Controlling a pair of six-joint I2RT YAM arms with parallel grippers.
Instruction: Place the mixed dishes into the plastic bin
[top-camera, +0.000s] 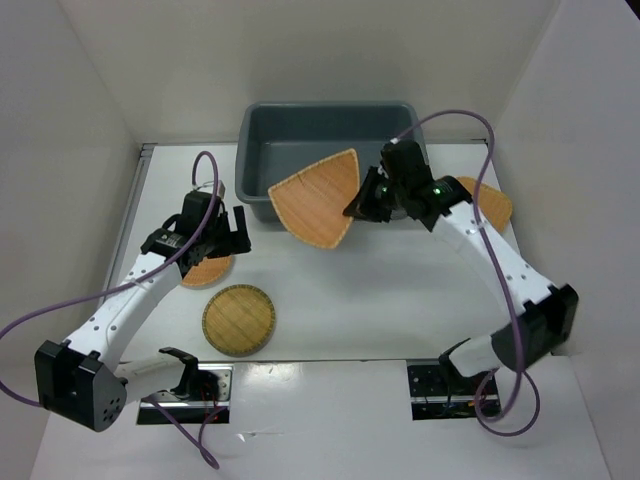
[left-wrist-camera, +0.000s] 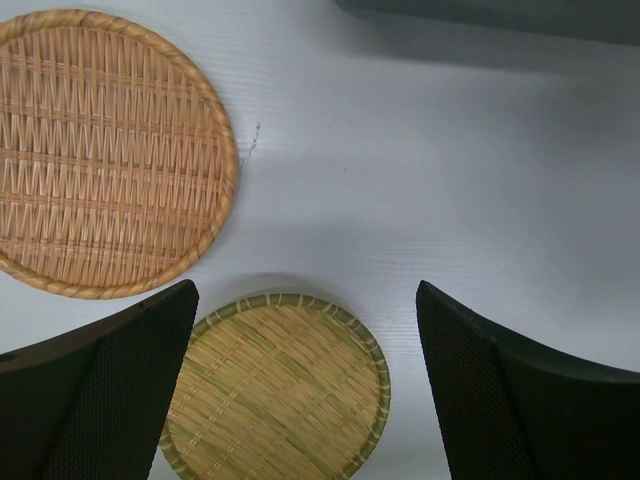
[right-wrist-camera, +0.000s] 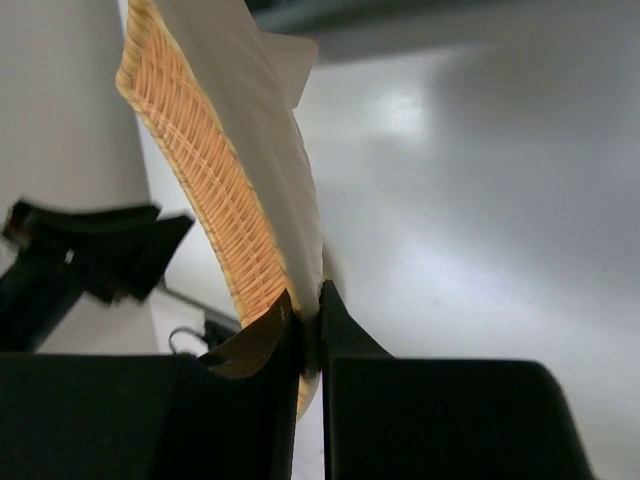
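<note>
Mostly white table (top-camera: 340, 300), white walls (top-camera: 70, 120), grey bin (top-camera: 300, 150)

Robotics lab test cell; a bare white counter (top-camera: 400, 300) is boxed in on three sides by plain white wall panels (top-camera: 90, 90), like a small booth; two robot arms, left arm (top-camera: 125, 305) & right arm (top-camera: 500, 265), are fixed at the near edge by metal base plates (top-camera: 215, 375), w/ purple cables (top-camera: 455, 113) looping loose above the surface; the props are staged test items, i.e. a grey plastic bin (top-camera: 330, 115) & plain woven trays (top-camera: 239, 320); lighting is flat & even throughout.
</note>
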